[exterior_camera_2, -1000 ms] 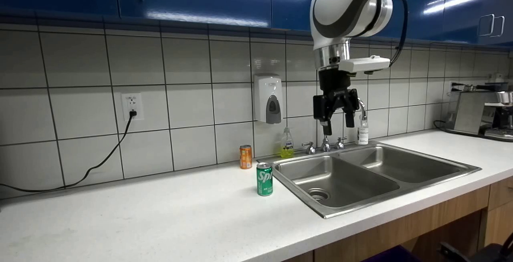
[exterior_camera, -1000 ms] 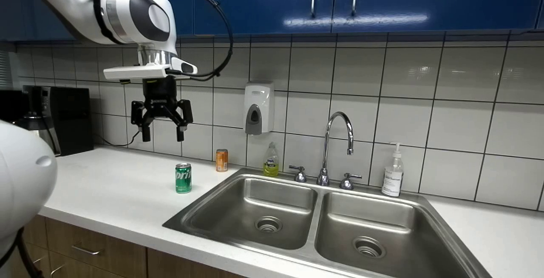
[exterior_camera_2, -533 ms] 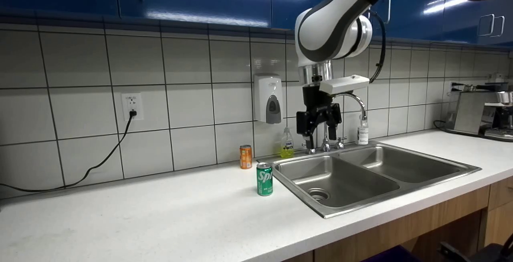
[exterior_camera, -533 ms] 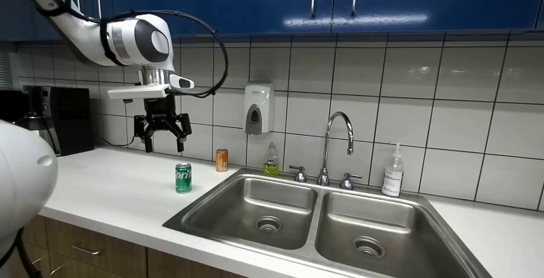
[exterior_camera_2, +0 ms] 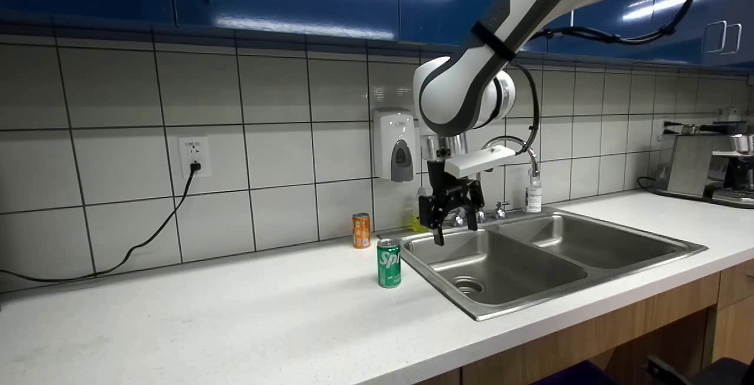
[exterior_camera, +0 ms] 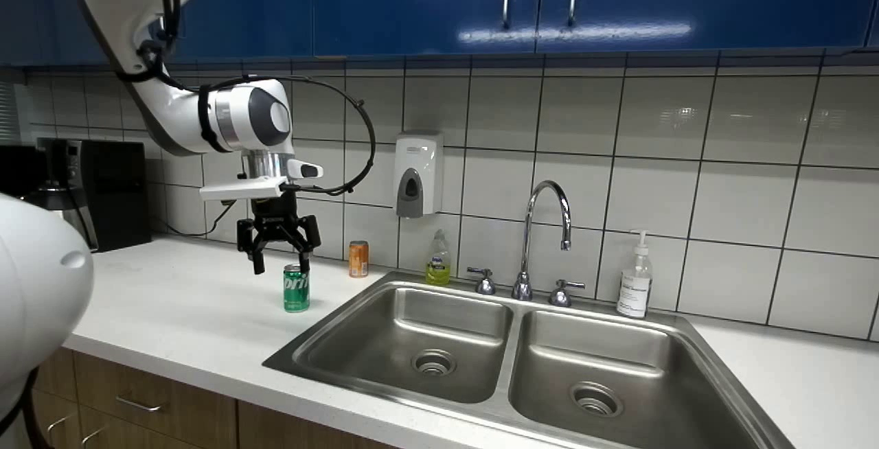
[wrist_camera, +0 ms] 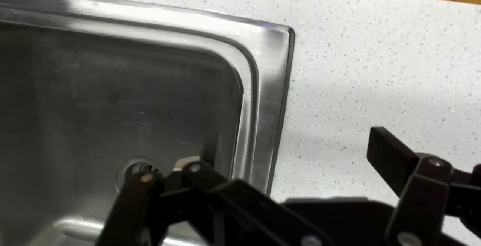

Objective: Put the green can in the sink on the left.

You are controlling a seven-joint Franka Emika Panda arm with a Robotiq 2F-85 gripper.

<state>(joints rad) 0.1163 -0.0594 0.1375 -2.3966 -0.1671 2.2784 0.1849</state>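
The green can (exterior_camera: 297,292) stands upright on the white counter beside the sink; it also shows in an exterior view (exterior_camera_2: 389,264) and is out of view in the wrist view. The left sink basin (exterior_camera: 364,339) is bare steel with a drain; it also shows in an exterior view (exterior_camera_2: 500,273) and in the wrist view (wrist_camera: 142,88). My gripper (exterior_camera: 281,268) is open and empty. It hovers above the counter and sink edge, apart from the can in an exterior view (exterior_camera_2: 456,233). In the wrist view its fingers (wrist_camera: 293,144) are wide apart, with only counter and sink rim between.
An orange can (exterior_camera: 358,259) stands near the tiled wall behind the green can. A dish soap bottle (exterior_camera: 438,260), the faucet (exterior_camera: 527,243) and a pump bottle (exterior_camera: 634,284) line the sink's back edge. A soap dispenser (exterior_camera: 417,174) hangs on the wall.
My gripper has come down steadily toward counter height. It has shifted slightly right in one exterior view and left, nearer the can, in another. It stays open. The green can has not moved.
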